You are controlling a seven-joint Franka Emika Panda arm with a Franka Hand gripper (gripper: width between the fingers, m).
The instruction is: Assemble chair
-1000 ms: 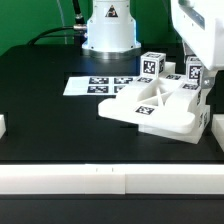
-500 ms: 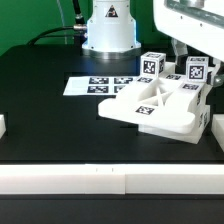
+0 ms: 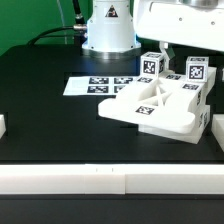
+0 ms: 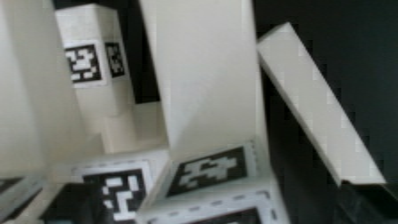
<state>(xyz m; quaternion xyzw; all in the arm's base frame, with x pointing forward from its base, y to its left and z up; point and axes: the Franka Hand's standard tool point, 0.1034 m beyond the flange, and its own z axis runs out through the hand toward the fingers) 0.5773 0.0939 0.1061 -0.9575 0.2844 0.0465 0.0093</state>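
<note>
Since a second ago the arm has turned its claw in place at the upper right of the exterior view: its glossy white wrist housing (image 3: 180, 20), which stood at the far right edge before, now spans from the right edge to above the tagged blocks. The chair parts have not shifted.

The claw itself is hard to make out in the exterior view; only a dark piece shows under the housing near the upright blocks. In the wrist view two black fingertips show at the lower left and lower right. The claw stands wide, and nothing can be seen held in it.

The chair (image 3: 160, 105) sits on the black worktop (image 3: 50, 110) in the right half of the exterior view, set back from the white border strip (image 3: 100, 180) that runs along the lower frame. Its cross-braced flat plate (image 3: 150, 103) lies low and tilted toward the frame's lower left, with a tag on its front edge. Behind it, toward the upper right, stand several notched blocks: one tagged block (image 3: 150, 64) at centre right and another (image 3: 196, 72) near the right edge.

The marker board (image 3: 95, 85) lies flat on the worktop at centre frame, just beside the plate's upper left.

The wrist view is filled with close white bars (image 4: 205, 75) and tagged faces (image 4: 210, 168) against a dark ground.
</note>
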